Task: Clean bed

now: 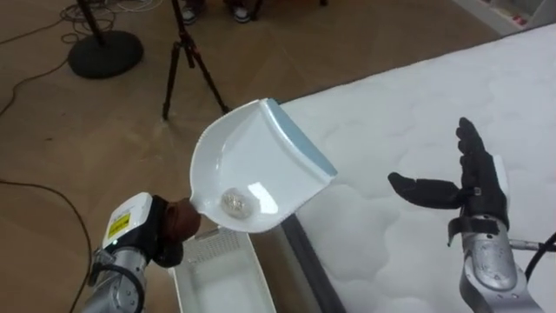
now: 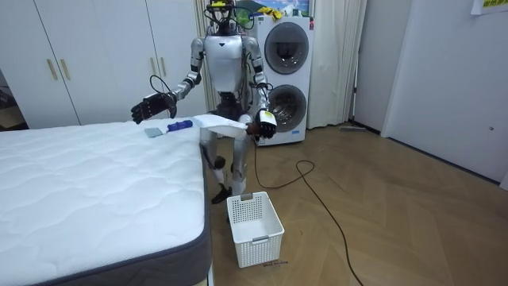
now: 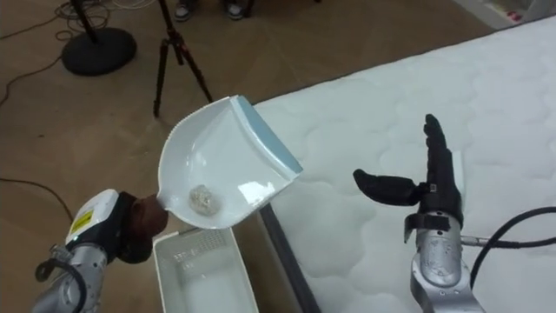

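The bed [image 1: 408, 113] looks clear of litter where the robot stands at its corner, with only what looks like a blue brush [image 2: 178, 125] lying on the mattress near the right hand [image 1: 473, 187], whose fingers are spread and hold nothing. The white basket [image 1: 221, 283] waits on the floor beside the bed, just below the dustpan [image 1: 261, 148], which the left hand [image 1: 165, 230] clasps by its handle. A crumpled scrap [image 1: 235, 202] sits in the pan, so the sweeping seems done and the tipping out is left.

A home-like bedroom: mattress [image 2: 95, 175], white wardrobes [image 2: 87, 56], 2 stacked washing machines [image 2: 287, 79], wood floor [image 2: 381, 222].
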